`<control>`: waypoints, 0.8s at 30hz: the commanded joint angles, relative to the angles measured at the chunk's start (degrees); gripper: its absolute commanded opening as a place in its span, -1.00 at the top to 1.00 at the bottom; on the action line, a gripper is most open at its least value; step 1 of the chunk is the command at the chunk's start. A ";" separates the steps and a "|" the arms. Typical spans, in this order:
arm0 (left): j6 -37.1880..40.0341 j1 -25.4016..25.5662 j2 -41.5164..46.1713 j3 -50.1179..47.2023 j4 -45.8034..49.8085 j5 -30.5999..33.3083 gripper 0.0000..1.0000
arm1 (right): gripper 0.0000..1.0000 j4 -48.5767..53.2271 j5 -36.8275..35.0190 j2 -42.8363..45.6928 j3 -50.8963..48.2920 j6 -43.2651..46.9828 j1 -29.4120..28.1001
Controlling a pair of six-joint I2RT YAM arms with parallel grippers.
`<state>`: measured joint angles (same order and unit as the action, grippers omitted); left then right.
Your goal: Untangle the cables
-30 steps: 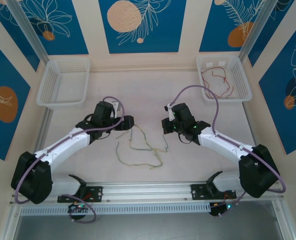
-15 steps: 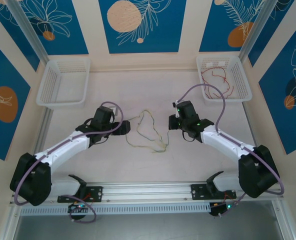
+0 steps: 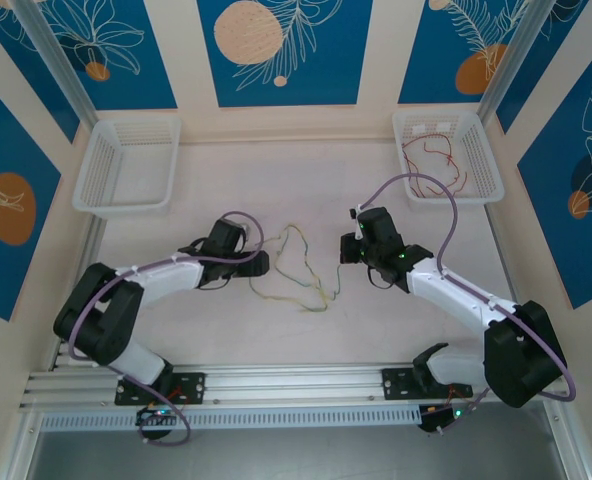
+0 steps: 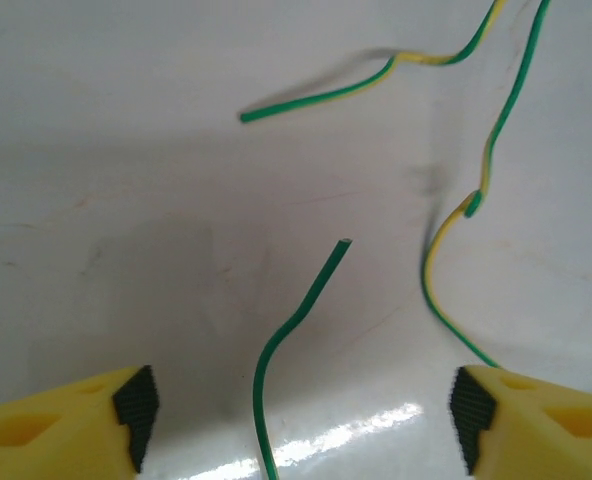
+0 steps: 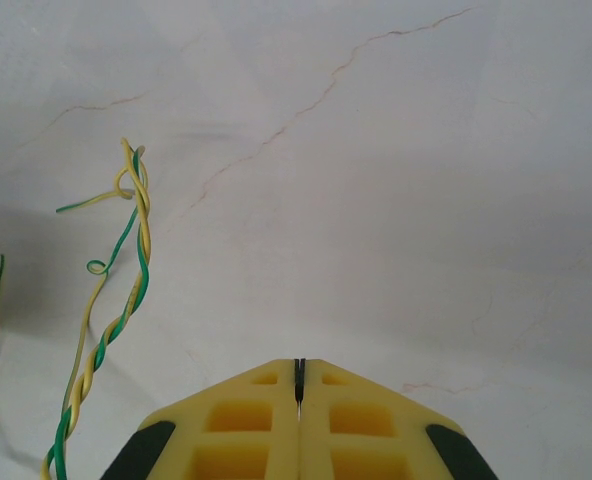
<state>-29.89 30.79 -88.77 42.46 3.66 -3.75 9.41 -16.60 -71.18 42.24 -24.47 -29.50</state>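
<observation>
Left claw (image 4: 296, 405) gaping round green cable end (image 4: 306, 300), probably lining up grab; right claw (image 5: 298, 390) sitting shut beside twisted cables (image 5: 126, 290).

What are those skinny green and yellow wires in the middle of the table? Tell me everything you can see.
The wires are very thin, limp strands, green or striped green and yellow, seemingly plastic-coated. They lie in loose squiggles on the pale table, between the left hand and the right hand. Two strands are twisted round each other like rope. One cut green end sits in the gap of the open left hand, ungripped.
</observation>
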 commanded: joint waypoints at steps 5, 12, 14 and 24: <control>2.24 2.66 -3.56 -0.36 -2.95 1.09 -0.07 | 1.00 -2.11 -0.63 2.16 -1.77 -1.97 0.48; 2.26 3.02 -2.70 -0.86 -3.18 3.07 1.00 | 1.00 -0.98 -1.46 3.31 -1.95 -1.94 1.50; 2.21 3.04 -1.21 -0.97 -2.27 4.38 1.00 | 1.00 -0.47 -2.08 4.19 -1.98 -1.56 1.92; -2.21 -3.49 10.85 -3.98 4.05 9.00 1.00 | 1.00 3.45 -4.16 10.67 -2.88 -2.96 7.45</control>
<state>-29.63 30.50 -80.53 40.47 4.73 3.90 11.46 -18.98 -62.83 40.36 -25.74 -23.66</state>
